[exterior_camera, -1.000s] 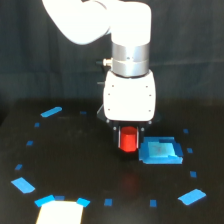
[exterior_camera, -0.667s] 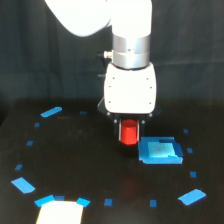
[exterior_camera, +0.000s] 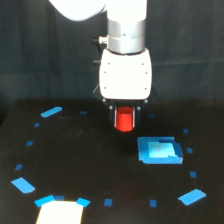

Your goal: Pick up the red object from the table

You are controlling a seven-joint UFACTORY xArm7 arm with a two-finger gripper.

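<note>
The red object [exterior_camera: 124, 120] is a small red-orange cylinder hanging under the white gripper body, above the black table [exterior_camera: 80, 165]. My gripper [exterior_camera: 124, 118] is shut on the red object, whose lower end sticks out below the dark fingers. The cylinder is clear of the table, with a gap of dark surface beneath it. The fingers are partly hidden by the object.
A larger blue rectangle patch [exterior_camera: 160, 150] lies on the table to the exterior view's right of the gripper, a little nearer the camera. Small blue tape marks ring the table, such as one [exterior_camera: 51, 111] at the left. A pale sheet [exterior_camera: 60, 213] lies at the front edge.
The arm has risen with the red object in its grip, and the cylinder now hangs higher above the table than a second ago.
</note>
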